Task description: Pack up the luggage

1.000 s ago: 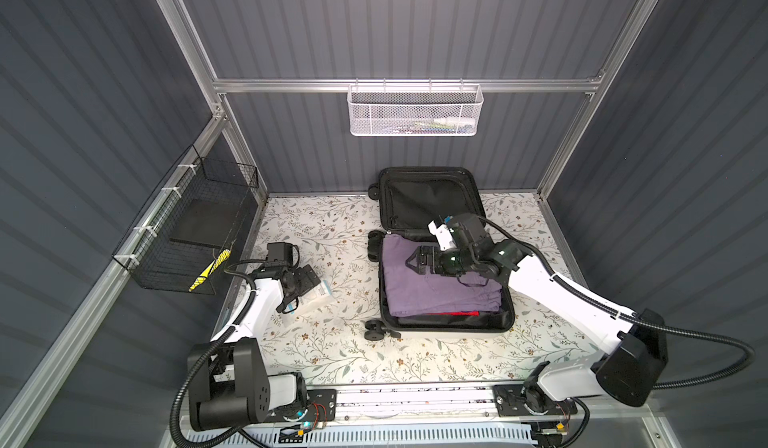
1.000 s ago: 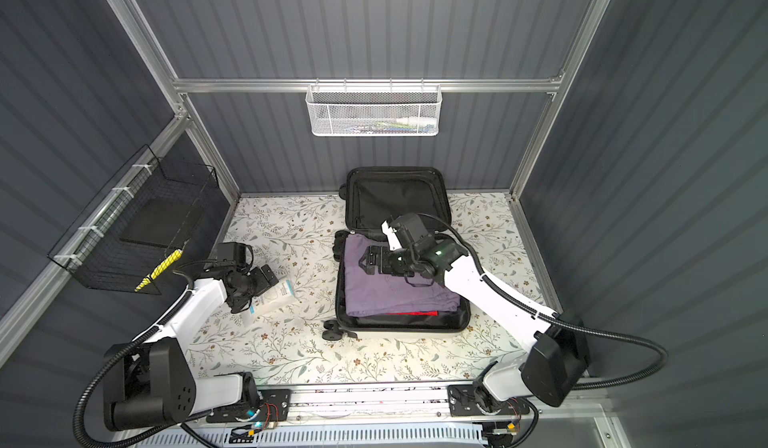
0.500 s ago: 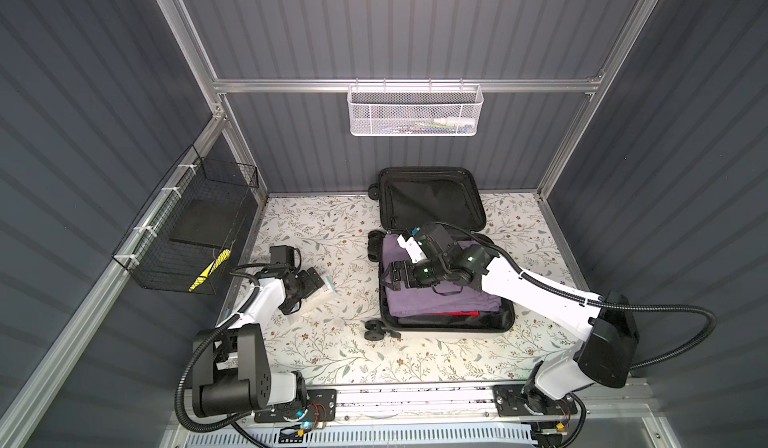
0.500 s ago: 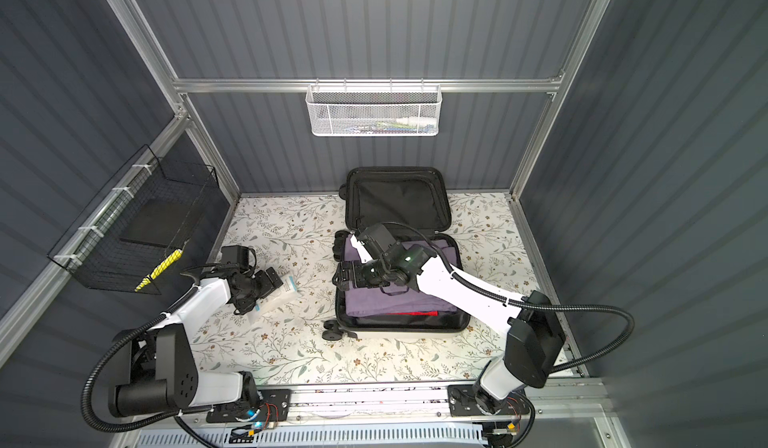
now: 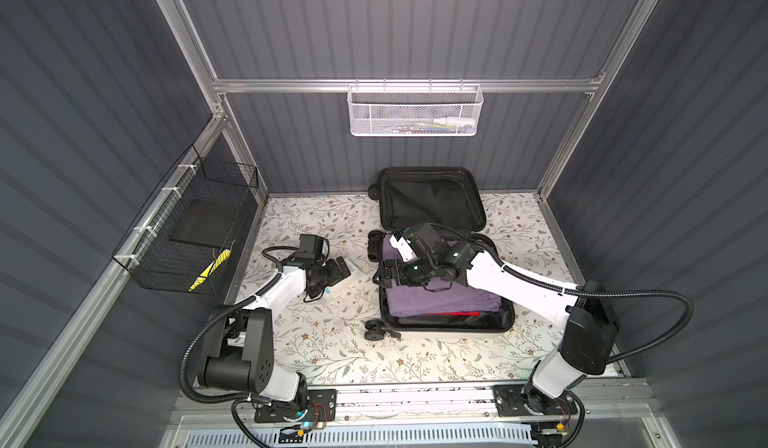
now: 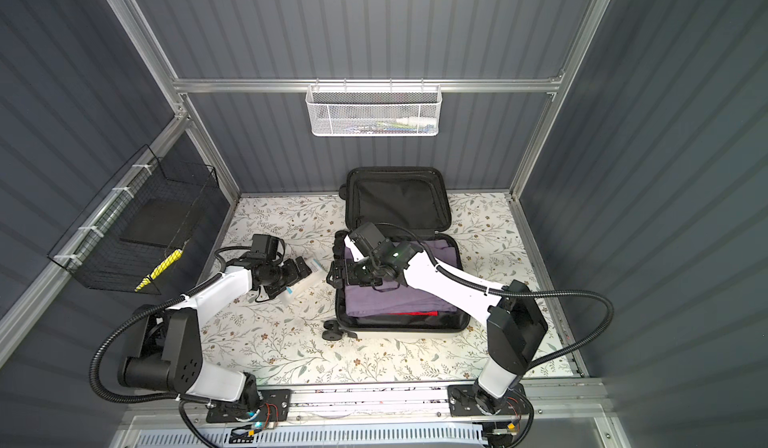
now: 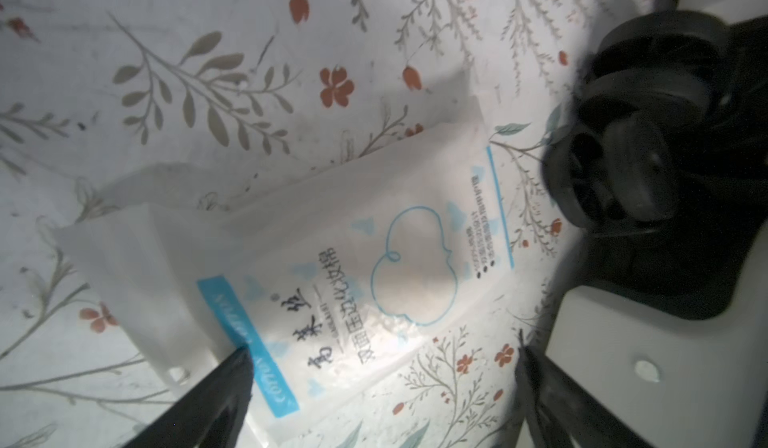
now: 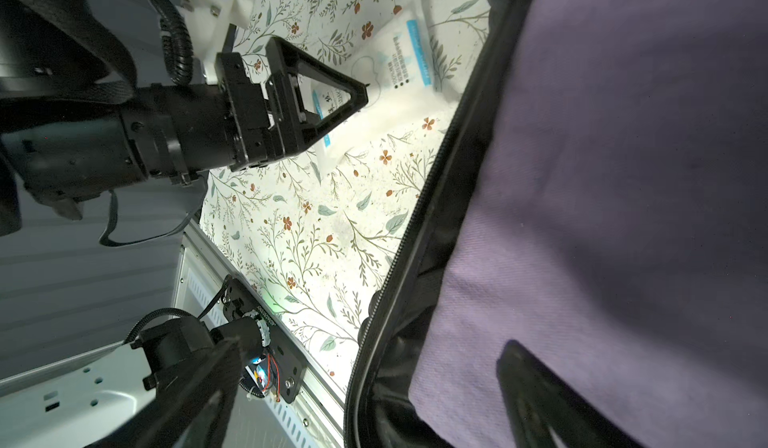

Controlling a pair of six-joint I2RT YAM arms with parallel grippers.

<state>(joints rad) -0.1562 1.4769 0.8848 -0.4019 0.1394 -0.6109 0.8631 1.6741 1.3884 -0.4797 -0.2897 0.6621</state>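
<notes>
The luggage (image 5: 449, 328) (image 6: 399, 328) lies open on the floral table, its black-lined lid (image 5: 432, 200) leaning on the back wall. A folded purple cloth (image 5: 449, 300) (image 8: 623, 176) fills it, with something red under it. A white packet with blue print (image 7: 374, 259) (image 5: 352, 267) (image 8: 399, 72) lies flat on the table just left of the luggage. My left gripper (image 7: 384, 348) (image 5: 338, 271) hovers over it, open and holding nothing. My right gripper (image 8: 372, 348) (image 5: 384, 277) is open and empty above the luggage's left rim, one finger over the cloth.
A luggage wheel (image 7: 623, 167) stands close beside the packet. A white mesh basket (image 5: 415, 111) hangs on the back wall. A black wire basket (image 5: 195, 234) on the left wall holds a yellow item (image 5: 208, 273). The arms' rail (image 5: 395, 396) runs along the front.
My right gripper has swung left from over the purple cloth to the luggage's left rim. My left gripper has moved right, over the packet. Both have stayed open.
</notes>
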